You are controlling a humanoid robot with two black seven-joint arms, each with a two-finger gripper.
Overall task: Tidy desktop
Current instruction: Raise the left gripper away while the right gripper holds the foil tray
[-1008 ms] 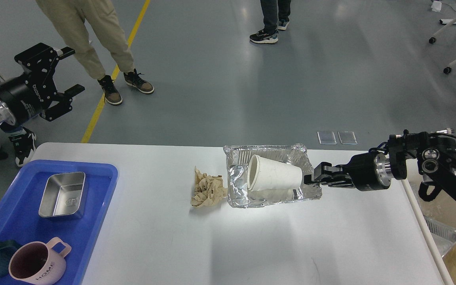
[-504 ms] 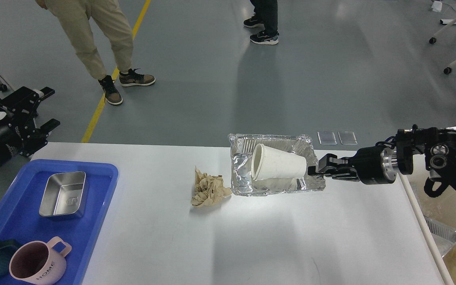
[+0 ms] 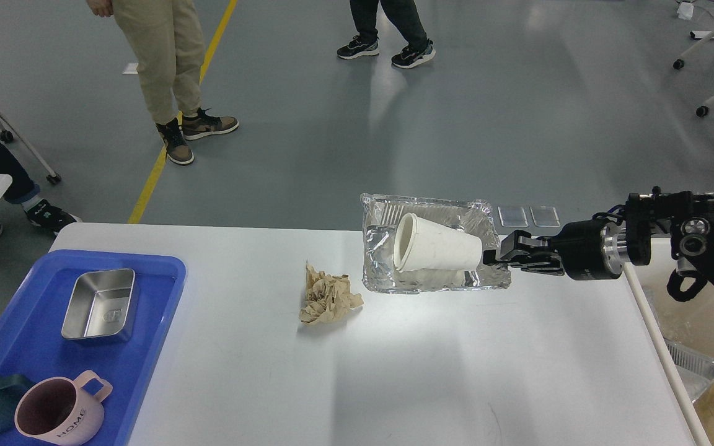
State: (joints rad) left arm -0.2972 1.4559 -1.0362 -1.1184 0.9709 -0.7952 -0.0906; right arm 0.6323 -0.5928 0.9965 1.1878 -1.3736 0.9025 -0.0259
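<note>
Gripping the crinkled silver foil tray (image 3: 434, 272) with its tipped white paper cup (image 3: 434, 251) above the wide white tabletop (image 3: 394, 371), right claw (image 3: 498, 259) is clamping its rim; crumpled brown paper wad (image 3: 327, 300) remaining uncleared.

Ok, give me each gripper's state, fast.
Left gripper: not in view.
Right gripper: shut on the crinkled silver foil tray's right rim; a white paper cup lies inside.
</note>
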